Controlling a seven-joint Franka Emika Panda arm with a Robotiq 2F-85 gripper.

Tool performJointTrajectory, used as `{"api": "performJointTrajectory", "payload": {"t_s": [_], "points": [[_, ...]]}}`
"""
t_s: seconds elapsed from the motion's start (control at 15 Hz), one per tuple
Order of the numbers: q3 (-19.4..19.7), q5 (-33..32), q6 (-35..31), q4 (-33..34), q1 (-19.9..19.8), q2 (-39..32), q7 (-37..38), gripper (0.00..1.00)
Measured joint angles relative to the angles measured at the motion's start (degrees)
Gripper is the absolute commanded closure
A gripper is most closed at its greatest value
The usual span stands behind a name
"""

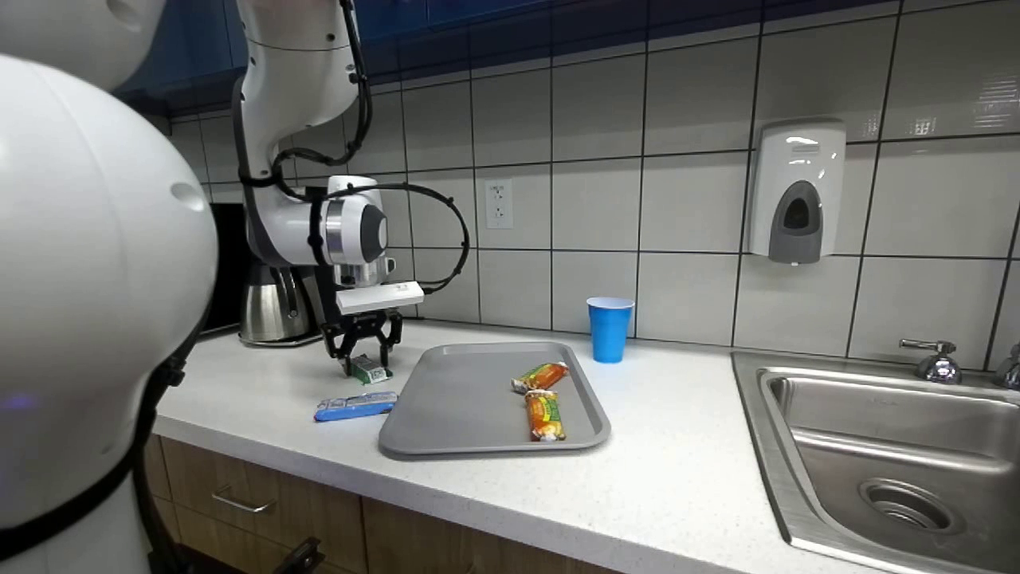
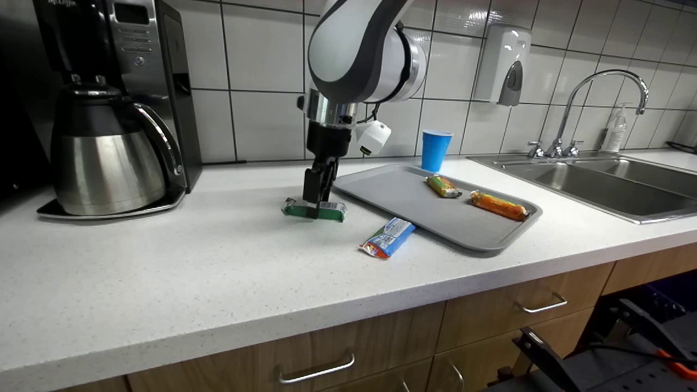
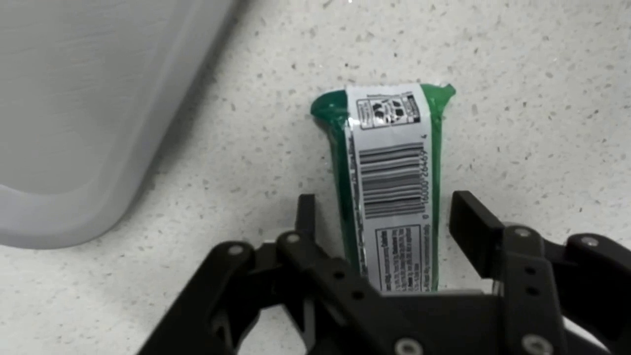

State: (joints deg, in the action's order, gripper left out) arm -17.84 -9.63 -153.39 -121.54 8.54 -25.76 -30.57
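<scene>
While the gripper (image 3: 384,217) straddles the green bar (image 3: 394,182), its 2 jaws spread with gaps either side, the bar lies on the counter (image 2: 179,261), left of the gray tray (image 1: 470,399), with a blue packet (image 2: 388,238) nearer me.

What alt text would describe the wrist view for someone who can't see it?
A black claw stands open astride a green-and-white packet, with a gap showing on both sides. The packet lies with its barcode facing up on a speckled counter; the corner of a gray tray fills the upper left.
</scene>
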Motion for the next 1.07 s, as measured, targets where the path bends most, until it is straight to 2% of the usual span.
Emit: {"api": "performJointTrajectory", "payload": {"t_s": [0.2,1.07], "points": [[0.44,-0.74,0.0,0.0,0.0,0.0,0.0,0.81],[1.94,-1.37,0.06,0.03,-0.15,2.48,0.02,0.82]]}}
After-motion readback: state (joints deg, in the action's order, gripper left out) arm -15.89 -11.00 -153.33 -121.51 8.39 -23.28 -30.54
